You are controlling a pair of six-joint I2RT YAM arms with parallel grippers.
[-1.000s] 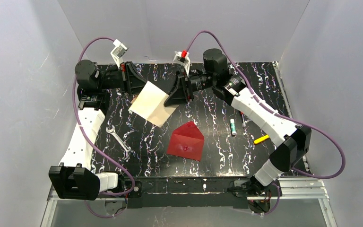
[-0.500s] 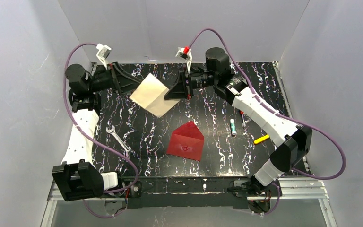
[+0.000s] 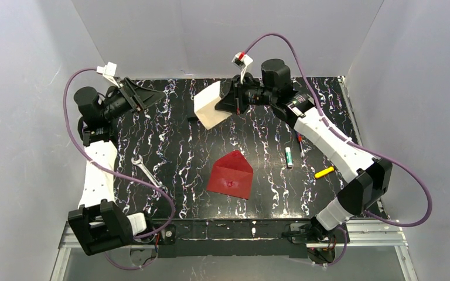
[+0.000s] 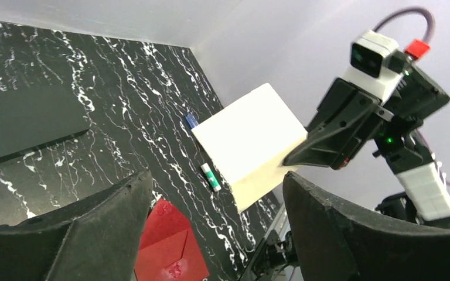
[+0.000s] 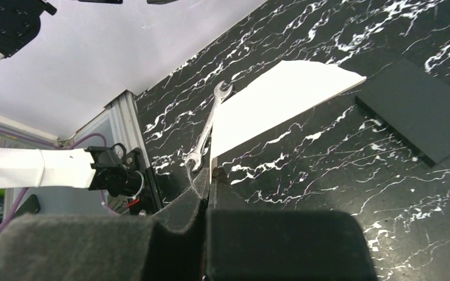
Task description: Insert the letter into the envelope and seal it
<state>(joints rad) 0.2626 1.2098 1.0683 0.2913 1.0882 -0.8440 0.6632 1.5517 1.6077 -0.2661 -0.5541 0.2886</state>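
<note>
Top external shows creased cream letter [image 3: 211, 111], red envelope [image 3: 229, 175].

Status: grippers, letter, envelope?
Right gripper shut on letter, held above table. Left gripper open, empty. Envelope flat on table, flap open, nothing on it.

No writing or number can be read anywhere. The white-and-green stick [image 3: 289, 157], on the table near the right gripper [image 3: 227, 100], perhaps bears a label, too small to read.
</note>
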